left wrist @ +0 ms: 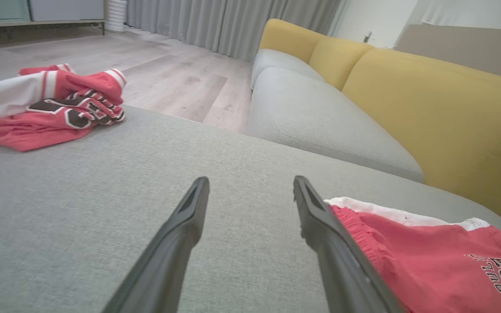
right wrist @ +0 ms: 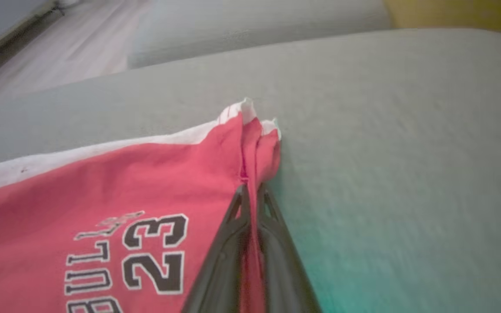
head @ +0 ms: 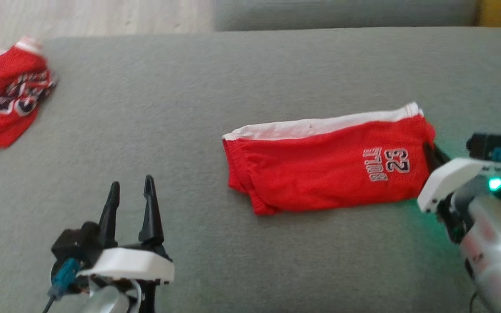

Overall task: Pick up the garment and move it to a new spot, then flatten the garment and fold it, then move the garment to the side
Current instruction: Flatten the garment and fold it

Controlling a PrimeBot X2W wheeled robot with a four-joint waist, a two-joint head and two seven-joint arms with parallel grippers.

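Folded red shorts (head: 324,174), marked "BULLS 23", are laid mostly flat on the grey cushion (head: 189,78), right of centre in the head view, with a white band along the far edge. At their right-hand edge the right pincer (head: 431,152) is clamped together on the fabric. In the right wrist view red cloth is pinched between the fingers (right wrist: 228,243) and bunched just past the tips. Over bare cushion, left of the shorts and apart from them, the left pincer (head: 131,184) is held apart. A crumpled red jersey (head: 9,100) is seen at the cushion's far left corner, and a yellow backrest (left wrist: 429,113) beyond.
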